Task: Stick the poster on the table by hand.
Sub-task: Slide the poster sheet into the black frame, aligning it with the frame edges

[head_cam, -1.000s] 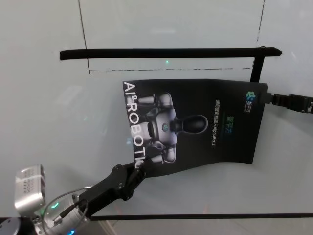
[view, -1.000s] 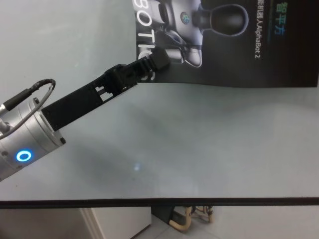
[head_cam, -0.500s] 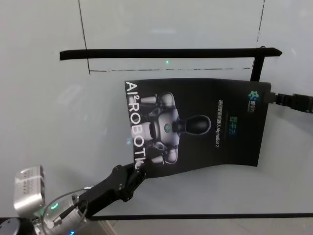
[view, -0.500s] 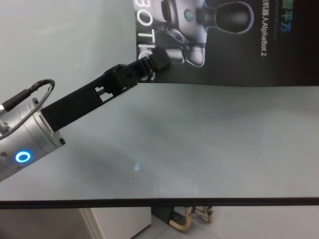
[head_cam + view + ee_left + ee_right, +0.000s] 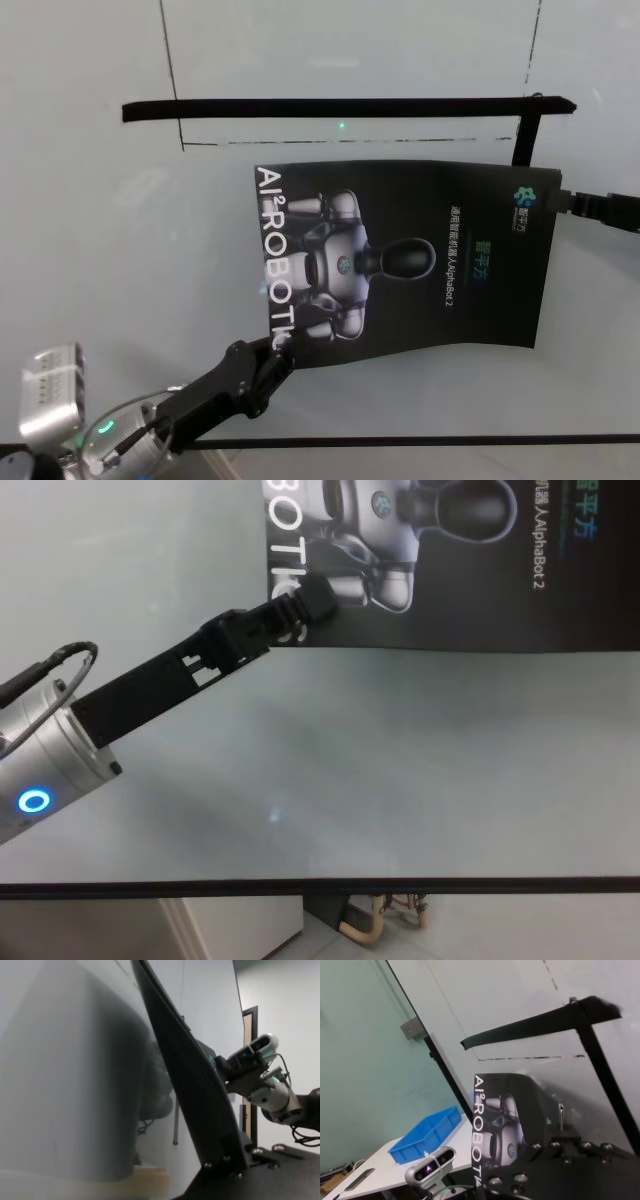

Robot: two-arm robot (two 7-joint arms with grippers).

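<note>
The poster [image 5: 400, 262] is being held up off the tabletop [image 5: 90, 230], roughly mid-field in the head view, turned sideways so the white "ROBOTIC" lettering is running down its left edge. The printed silver-grey robot is sitting in the middle of the sheet, with the small text and a logo toward the right side.

The left pincer [image 5: 276, 347] is reaching in from the near left and is meeting the poster at its near-left corner, just below the end of the lettering. In the chest view the left pincer [image 5: 312, 598] tip is overlapping that same corner; its fingers are looking closed on the poster's edge, with no gap showing between them. The left wrist view is showing a finger of the left pincer, rising close to the camera.

The right pincer [image 5: 562, 203] is coming in from the right edge of the head view and is touching the poster's far-right corner, beside the logo. Whether it is clamping the sheet or only resting against it, cannot tell.

The poster's near edge is curving slightly rather than lying straight. A strip of black tape [image 5: 340, 108] is running across the tabletop beyond the poster, with a short leg dropping down at its right end toward the far-right corner. In the right wrist view, a blue bin [image 5: 427, 1134] is sitting on a separate white surface off to the side.
</note>
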